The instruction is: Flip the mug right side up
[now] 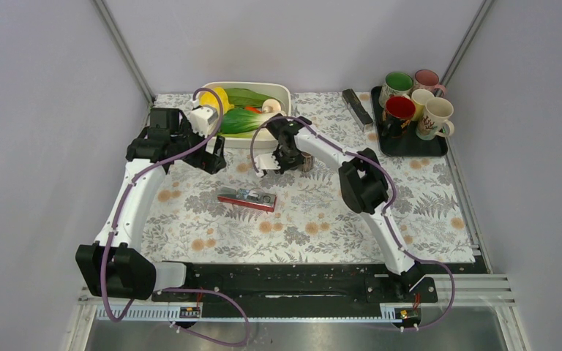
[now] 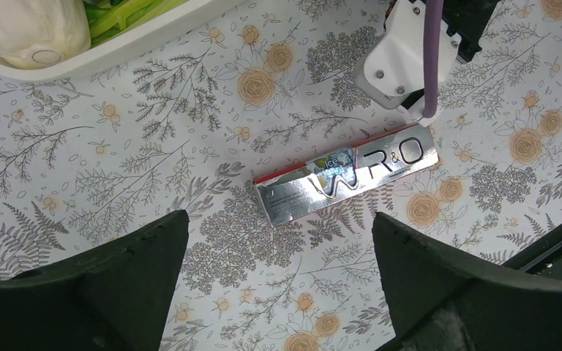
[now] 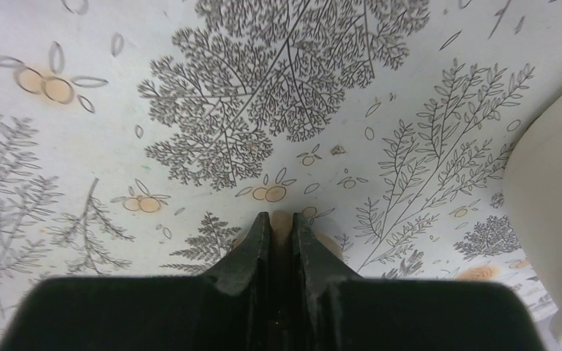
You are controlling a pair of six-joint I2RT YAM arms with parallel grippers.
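Right wrist view: right gripper [image 3: 280, 219] sits nearly shut beside white plastic tub [image 3: 549, 219], holding a brownish mug; left gripper [image 2: 278, 241] wide open, empty. Grasp step; next, lift, turn mug.

Mugs [image 1: 399, 108]: six, five on the far-right tray, one in the right gripper.
Tray [image 1: 410, 148]: one, black, far right.
Tub [image 1: 282, 91]: one, white, far centre.
Box [image 1: 246, 198]: one, centre.
Bar [image 1: 356, 106]: one, black, far, left of the tray.
Arms [image 1: 135, 197]: two, bases at the near edge.
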